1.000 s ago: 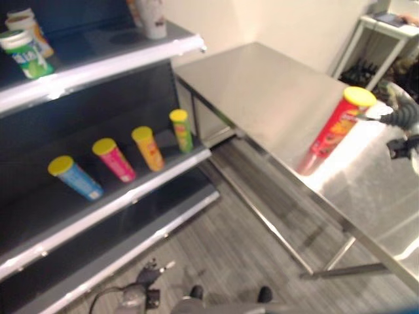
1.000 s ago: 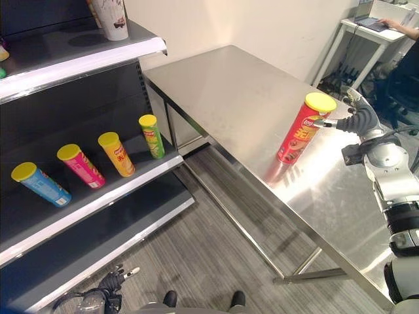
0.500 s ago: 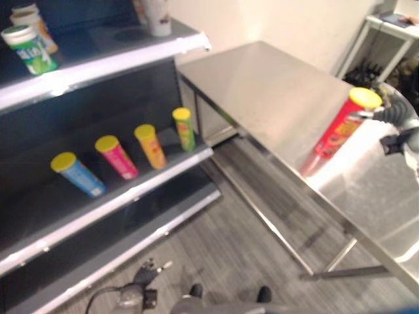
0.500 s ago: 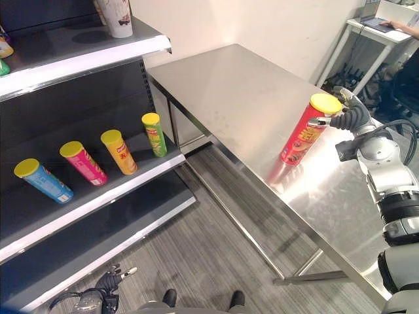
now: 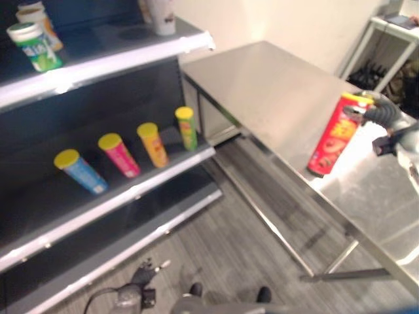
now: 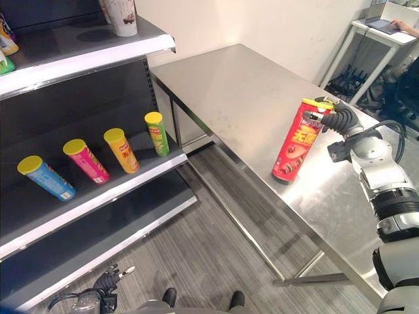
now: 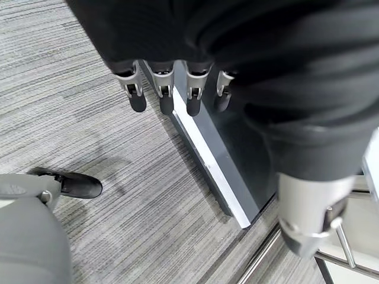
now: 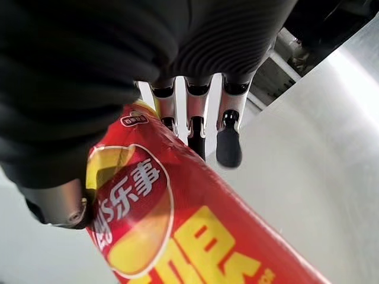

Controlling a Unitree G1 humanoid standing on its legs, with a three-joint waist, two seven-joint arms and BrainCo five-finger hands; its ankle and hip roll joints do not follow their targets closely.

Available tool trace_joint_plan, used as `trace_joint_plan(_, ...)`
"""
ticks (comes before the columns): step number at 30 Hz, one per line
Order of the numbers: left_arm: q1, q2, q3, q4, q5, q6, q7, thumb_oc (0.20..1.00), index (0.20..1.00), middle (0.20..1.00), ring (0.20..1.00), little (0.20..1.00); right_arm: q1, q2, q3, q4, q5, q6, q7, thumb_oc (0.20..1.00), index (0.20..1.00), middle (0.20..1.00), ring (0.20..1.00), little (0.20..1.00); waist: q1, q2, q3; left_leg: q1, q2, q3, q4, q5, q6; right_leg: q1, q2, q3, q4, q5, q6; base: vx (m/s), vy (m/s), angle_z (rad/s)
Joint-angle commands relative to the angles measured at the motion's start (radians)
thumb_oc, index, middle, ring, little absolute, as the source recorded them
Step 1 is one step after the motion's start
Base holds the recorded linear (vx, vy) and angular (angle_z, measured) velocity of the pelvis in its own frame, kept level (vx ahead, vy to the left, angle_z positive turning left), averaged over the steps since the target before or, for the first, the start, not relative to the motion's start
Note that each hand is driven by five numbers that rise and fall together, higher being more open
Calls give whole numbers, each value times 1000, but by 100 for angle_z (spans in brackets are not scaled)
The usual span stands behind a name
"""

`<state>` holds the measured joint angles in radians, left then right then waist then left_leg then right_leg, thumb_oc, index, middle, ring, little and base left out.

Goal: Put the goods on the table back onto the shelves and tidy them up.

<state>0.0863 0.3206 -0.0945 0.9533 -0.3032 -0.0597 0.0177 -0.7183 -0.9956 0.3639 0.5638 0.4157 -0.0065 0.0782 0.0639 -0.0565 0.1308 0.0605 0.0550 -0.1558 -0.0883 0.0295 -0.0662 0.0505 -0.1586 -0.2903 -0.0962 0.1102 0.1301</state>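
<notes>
Standing tilted at right of frame on the steel worktop (image 6: 249, 91): one red crisp tube (image 6: 294, 145), right hand (image 6: 337, 121) curled round its top, evidently for lifting. Left hand (image 7: 172, 89) hangs slack, holding nothing. Destination shelf (image 6: 124, 186), left, carries four tubes.
</notes>
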Motion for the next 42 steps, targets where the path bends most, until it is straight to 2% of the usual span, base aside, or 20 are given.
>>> trace_joint_plan(1,-61,74,-2,11,-23,-18,9,1000,1000,1000,1000,1000,-55,-19,-11,-64,58,-53,-27,200,200,200,200,200,23,-39,-7,-17,16,28,1,-69,-48,104,12,-16,9,-186,14,0,0,0)
trace_joint_plan(4,-67,72,8,17,-25,-18,13,1000,1000,1000,1000,1000,-32,-13,-37,-113,67,-63,-32,200,200,200,200,200,20,-36,-8,-17,19,27,1,-69,-49,106,13,-16,9,-188,12,-14,-64,0)
trace_joint_plan(5,-74,68,43,28,-21,-25,11,1000,1000,1000,1000,1000,95,28,-208,-346,134,-142,-40,200,200,200,200,200,22,-17,-2,-14,36,13,1,-57,-67,120,29,-28,12,-211,-5,-133,-286,15)
trace_joint_plan(6,-68,61,50,19,-21,-31,12,1000,1000,1000,1000,1000,111,50,-269,-443,145,-186,-53,200,200,200,200,200,38,-3,4,-49,41,-13,1,-20,-84,112,39,-49,9,-224,-16,-170,-297,46)
trace_joint_plan(13,-27,41,104,1,-84,-36,15,1000,1000,1000,1000,1000,111,84,-321,-592,161,-224,-47,200,200,200,200,200,68,24,32,-124,47,-33,15,25,-107,100,30,-102,9,-235,-22,-117,-1,41)
trace_joint_plan(15,-7,29,129,25,-90,-38,17,1000,1000,1000,1000,1000,141,111,-351,-654,164,-232,-39,200,200,200,200,200,60,29,34,-130,113,21,15,40,-122,91,0,-119,9,-211,-14,-131,231,55)
trace_joint_plan(16,-7,30,129,26,-90,-38,17,1000,1000,1000,1000,1000,143,112,-353,-656,163,-231,-40,200,200,200,200,200,61,29,33,-129,114,22,15,39,-123,91,1,-118,9,-211,-14,-121,271,40)
trace_joint_plan(20,2,19,147,44,-76,-55,34,1000,1000,1000,1000,1000,223,151,-399,-729,176,-226,-15,200,200,200,200,200,15,44,4,-66,269,27,43,74,-156,63,-78,-108,12,-168,25,-114,407,17)
trace_joint_plan(22,-1,21,137,40,-70,-57,41,1000,1000,1000,1000,1000,249,168,-418,-734,188,-229,-16,200,200,200,200,200,7,53,1,-50,278,-3,63,83,-171,58,-95,-107,16,-150,39,-91,388,6)
trace_joint_plan(25,-37,21,103,21,-32,-53,32,1000,1000,1000,1000,1000,312,178,-455,-763,158,-210,-19,200,200,200,200,200,-25,76,-25,-13,246,11,28,2,-167,51,-143,-95,17,-100,78,-76,427,24)
trace_joint_plan(27,-69,18,65,15,10,-53,29,1000,1000,1000,1000,1000,337,194,-471,-755,136,-206,-30,200,200,200,200,200,-37,68,-39,-2,190,34,2,-59,-130,11,-202,-87,16,-39,105,-228,550,13)
trace_joint_plan(28,-66,36,63,0,56,-53,20,1000,1000,1000,1000,1000,342,210,-467,-769,83,-197,-50,200,200,200,200,200,-17,51,-22,-6,130,65,1,-87,-88,-57,-264,-94,40,59,132,-267,433,1)
trace_joint_plan(31,4,58,102,-93,63,-63,38,1000,1000,1000,1000,1000,378,205,-511,-773,44,-203,-64,200,200,200,200,200,23,58,3,-29,93,82,1,-83,-57,-80,-263,-107,107,7,117,-338,335,-35)
trace_joint_plan(33,45,59,100,-139,85,-62,29,1000,1000,1000,1000,1000,402,205,-557,-765,36,-215,-75,200,200,200,200,200,35,51,24,-64,51,77,12,-59,-31,-71,-220,-45,193,-59,97,-381,321,-14)
trace_joint_plan(34,56,59,106,-132,93,-54,25,1000,1000,1000,1000,1000,428,219,-603,-785,38,-213,-77,200,200,200,200,200,52,48,27,-92,20,59,26,-48,-12,-43,-158,-8,270,-153,71,-258,218,60)
trace_joint_plan(35,55,60,104,-132,92,-54,25,1000,1000,1000,1000,1000,432,220,-607,-787,37,-212,-76,200,200,200,200,200,52,47,24,-99,18,57,28,-45,-12,-48,-159,-9,271,-151,70,-203,168,71)
trace_joint_plan(37,74,54,115,-143,99,-44,17,1000,1000,1000,1000,1000,478,226,-650,-814,36,-219,-74,200,200,200,200,200,74,21,18,-142,-43,18,51,-20,6,-9,-21,88,340,-276,43,-148,124,17)
trace_joint_plan(39,80,51,119,-147,92,-48,18,1000,1000,1000,1000,1000,476,219,-645,-807,38,-226,-78,200,200,200,200,200,93,-2,17,-156,-71,14,55,-9,7,29,24,111,296,-306,27,-117,43,60)
trace_joint_plan(41,91,28,130,-161,58,-47,6,1000,1000,1000,1000,1000,443,196,-605,-805,58,-220,-58,200,200,200,200,200,125,-44,35,-201,-125,-20,64,17,0,72,85,154,156,-328,-34,-175,-22,67)
trace_joint_plan(42,91,28,131,-161,58,-47,5,1000,1000,1000,1000,1000,442,196,-605,-805,57,-220,-58,200,200,200,200,200,122,-41,33,-205,-123,-22,64,21,0,69,88,152,154,-323,-33,-135,-1,93)
